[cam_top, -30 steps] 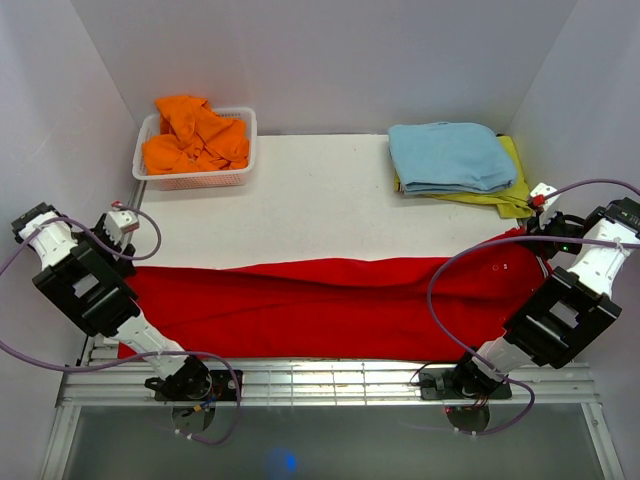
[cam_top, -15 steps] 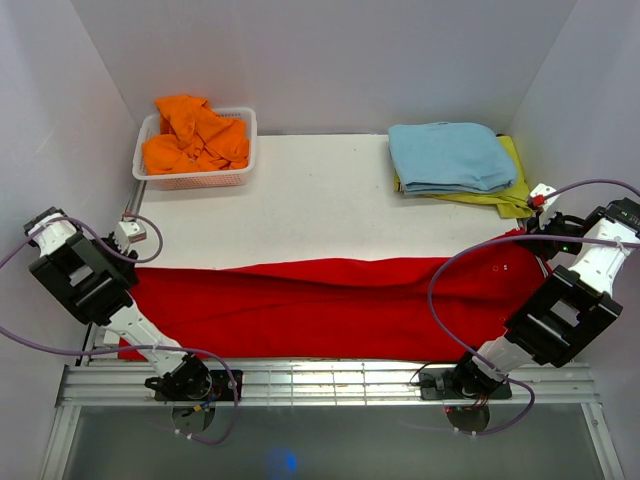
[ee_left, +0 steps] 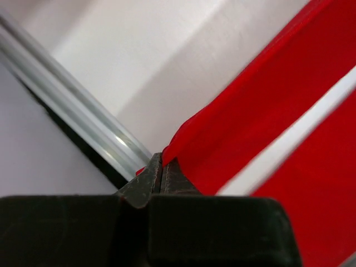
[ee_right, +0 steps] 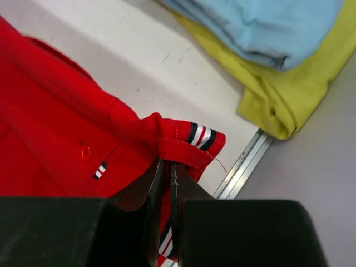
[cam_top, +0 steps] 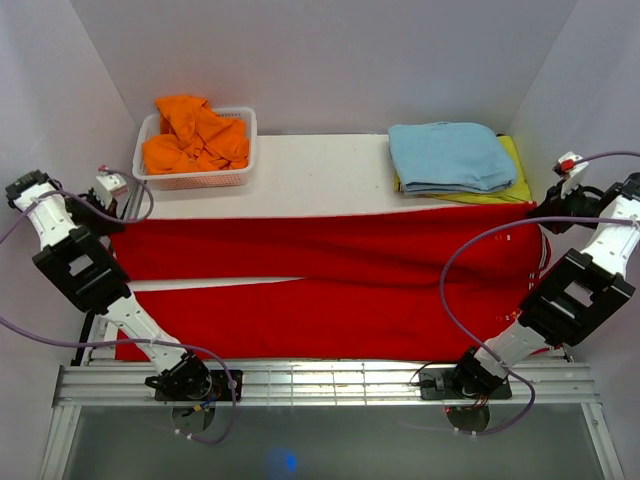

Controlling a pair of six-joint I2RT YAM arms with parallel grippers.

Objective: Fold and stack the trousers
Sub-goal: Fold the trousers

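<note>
Pale walls (cam_top: 330,60) enclose a white desk (cam_top: 320,170), where the large bright red soft-fabric trousers (cam_top: 330,270) lie spread across the near half. The left gripper (ee_left: 161,162) has its jaws shut on the left edge; the right gripper (ee_right: 165,165) pinches the striped right corner with closed jaws.

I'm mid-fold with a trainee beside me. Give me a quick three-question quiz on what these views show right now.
1. True or false: the left jaws and the right jaws are each shut on the trousers.
2. What fills the basket? A: orange garment. B: green bottle. C: white plate.
3. Fill in: the light blue garment lies on a ____ garment.
Key: 1 true; 2 A; 3 yellow garment.
</note>
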